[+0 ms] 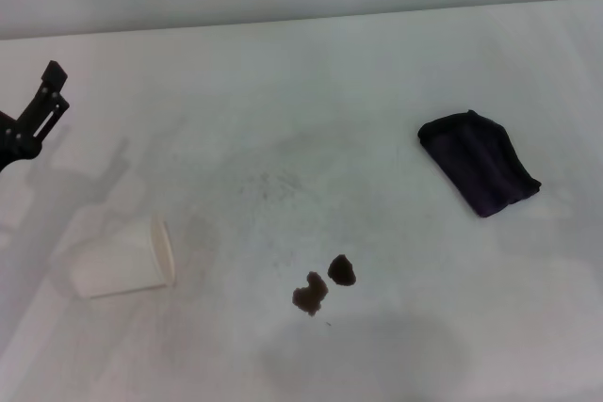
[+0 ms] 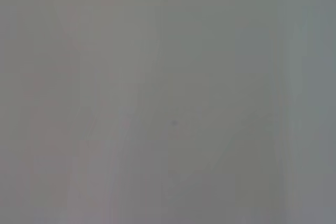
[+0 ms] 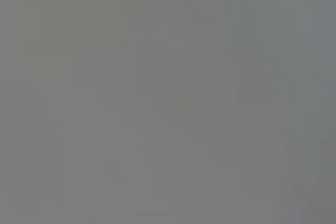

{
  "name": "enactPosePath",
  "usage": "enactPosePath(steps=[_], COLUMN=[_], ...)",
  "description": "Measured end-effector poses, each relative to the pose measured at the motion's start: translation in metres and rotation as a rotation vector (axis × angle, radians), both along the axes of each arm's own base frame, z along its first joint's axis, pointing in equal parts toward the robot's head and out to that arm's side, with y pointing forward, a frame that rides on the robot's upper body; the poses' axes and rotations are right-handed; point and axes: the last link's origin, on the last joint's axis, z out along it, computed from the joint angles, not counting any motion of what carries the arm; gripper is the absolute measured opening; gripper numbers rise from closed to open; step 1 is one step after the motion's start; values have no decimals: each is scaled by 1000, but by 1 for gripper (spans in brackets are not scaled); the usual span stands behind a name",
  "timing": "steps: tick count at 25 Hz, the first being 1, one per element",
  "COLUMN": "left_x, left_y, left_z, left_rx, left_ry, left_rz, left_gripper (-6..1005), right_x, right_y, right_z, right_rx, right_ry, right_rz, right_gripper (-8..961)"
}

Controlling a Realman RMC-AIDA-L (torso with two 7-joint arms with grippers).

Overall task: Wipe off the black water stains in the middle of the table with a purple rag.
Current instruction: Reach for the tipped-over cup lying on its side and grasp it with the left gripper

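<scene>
Two small black water stains lie side by side near the middle front of the white table (image 1: 311, 91), one (image 1: 310, 295) slightly left of the other (image 1: 342, 270). The purple rag (image 1: 479, 162) lies bundled on the table at the right, well apart from the stains. My left gripper (image 1: 42, 105) hangs at the far left edge of the head view, above the table and far from both rag and stains. My right gripper is out of view. Both wrist views show only plain grey surface.
A white paper cup (image 1: 122, 259) lies on its side at the front left, its mouth toward the stains. Faint grey smudges (image 1: 278, 185) mark the table behind the stains.
</scene>
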Motion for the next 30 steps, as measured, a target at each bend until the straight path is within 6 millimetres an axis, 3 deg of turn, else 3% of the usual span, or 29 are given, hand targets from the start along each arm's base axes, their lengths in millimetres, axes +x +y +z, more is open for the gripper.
enactPosePath(steps=[14, 20, 23, 30], left_x=[-1, -2, -3, 2], left_y=[-3, 5, 13, 36], left_z=[0, 2, 11, 52], left_rx=[-25, -109, -167, -376], left_ry=[-73, -108, -97, 7], left_rz=[16, 18, 3, -18], left_gripper=[875, 875, 875, 875], right_x=[1, 2, 2, -1], right_y=[-1, -2, -3, 2], right_z=[-5, -9, -12, -13], right_rx=[-22, -31, -36, -38], right_ry=[12, 26, 38, 61], right_rz=[-6, -12, -15, -3], right_gripper=[874, 874, 874, 874])
